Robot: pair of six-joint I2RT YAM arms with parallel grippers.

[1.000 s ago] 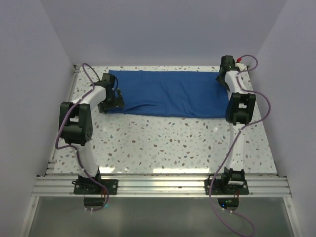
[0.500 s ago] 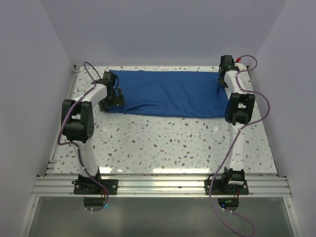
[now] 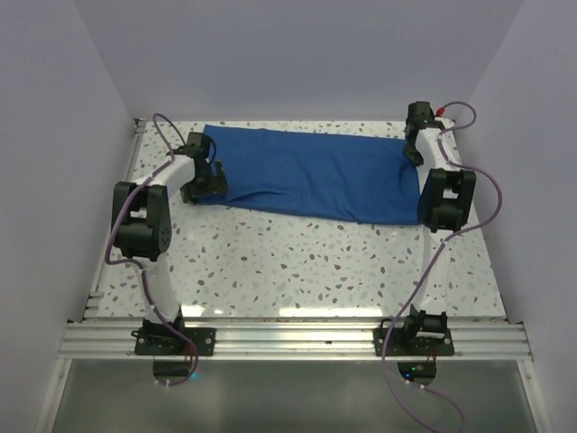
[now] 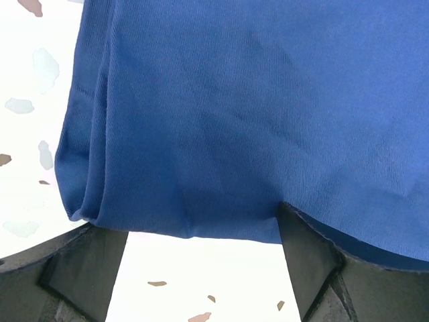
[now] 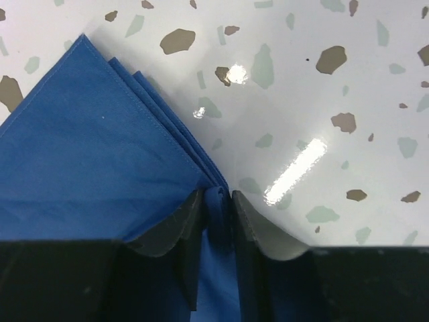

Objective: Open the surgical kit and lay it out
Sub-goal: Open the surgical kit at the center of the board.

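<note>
The blue cloth wrap (image 3: 311, 176) is lying folded and flat on the speckled desk (image 3: 297, 262), running from one set of fingers to the other. The right fingers (image 5: 244, 221) are pinched tight on a layered corner of it. The left fingers (image 4: 305, 255) are spread wide apart, and the cloth's folded edge sits right at their tips, not gripped.

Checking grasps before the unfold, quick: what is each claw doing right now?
Left claw: open, at the edge of the blue cloth wrap.
Right claw: closed, pinching the wrap's folded corner.
</note>
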